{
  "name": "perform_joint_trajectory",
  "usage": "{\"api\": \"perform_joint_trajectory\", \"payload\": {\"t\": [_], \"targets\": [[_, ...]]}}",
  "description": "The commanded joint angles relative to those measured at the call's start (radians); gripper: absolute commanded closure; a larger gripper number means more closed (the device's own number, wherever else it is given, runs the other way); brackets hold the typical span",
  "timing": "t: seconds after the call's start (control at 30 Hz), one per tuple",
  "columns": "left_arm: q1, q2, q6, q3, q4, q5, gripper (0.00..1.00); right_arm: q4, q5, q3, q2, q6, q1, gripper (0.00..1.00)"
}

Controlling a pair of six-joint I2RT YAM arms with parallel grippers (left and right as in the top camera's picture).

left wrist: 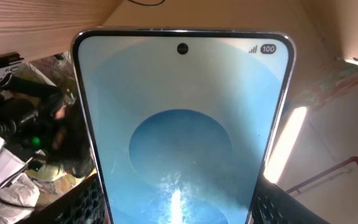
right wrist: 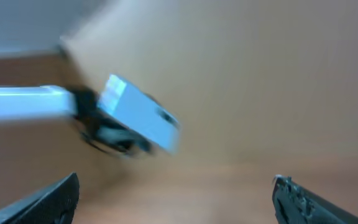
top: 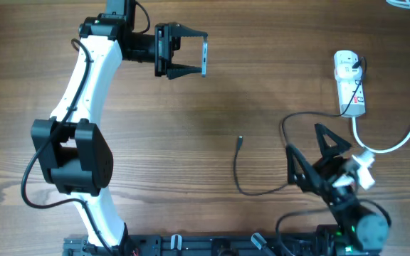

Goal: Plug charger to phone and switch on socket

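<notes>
Now count: one phone (top: 204, 58), one socket (top: 349, 82), one charger (top: 240, 141) and two claws. The left claw (top: 203, 51) is at 11 o'clock. It is squeezed tight on the phone's two long sides. The phone is held up on end with its top edge pointing down. From above it shows only as a thin line running 12 to 6. Its blue screen faces 9 o'clock, back at its own arm. The right claw (top: 303, 137) is at 4 o'clock, with its fingers wide apart and nothing between them. The charger's tip lies near the middle of the table (top: 191, 142) and points to 12. The socket lies at 2 o'clock, long way 12 to 6, well apart from the phone.
</notes>
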Motion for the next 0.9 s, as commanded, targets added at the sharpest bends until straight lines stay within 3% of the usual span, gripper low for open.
{"api": "perform_joint_trajectory", "payload": {"t": [0.0, 0.17, 0.3, 0.33, 0.4, 0.5, 0.63, 0.7, 0.87], "targets": [[-0.003, -0.034, 0.008, 0.023, -0.001, 0.055, 0.37, 0.025, -0.076, 0.087, 0.000, 0.046, 0.003, 0.00], [-0.003, -0.034, 0.009, 0.023, -0.001, 0.055, 0.37, -0.288, -0.018, 0.393, 0.135, -0.215, 0.003, 0.00], [-0.003, -0.034, 0.009, 0.023, -0.001, 0.055, 0.37, -0.699, 0.055, 0.751, 0.393, -0.356, 0.003, 0.00], [-0.003, -0.034, 0.009, 0.023, -0.001, 0.055, 0.37, -0.865, 0.055, 0.874, 0.491, -0.410, 0.003, 0.00], [-0.003, -0.034, 0.009, 0.023, -0.001, 0.055, 0.37, -1.030, 0.000, 1.003, 0.606, -0.464, 0.003, 0.00], [-0.003, -0.034, 0.009, 0.023, -0.001, 0.055, 0.37, -1.106, -0.157, 1.095, 0.728, -0.337, 0.003, 0.00], [-0.003, -0.034, 0.009, 0.023, -0.001, 0.055, 0.37, -1.019, -0.459, 1.103, 0.829, -0.314, 0.003, 0.00], [-0.003, -0.034, 0.009, 0.023, -0.001, 0.055, 0.37, -1.056, -0.409, 1.119, 0.859, -0.309, 0.003, 0.00], [-0.003, -0.034, 0.009, 0.023, -0.001, 0.055, 0.37, -1.292, 0.023, 1.194, 0.893, -0.317, 0.003, 0.00]]}}
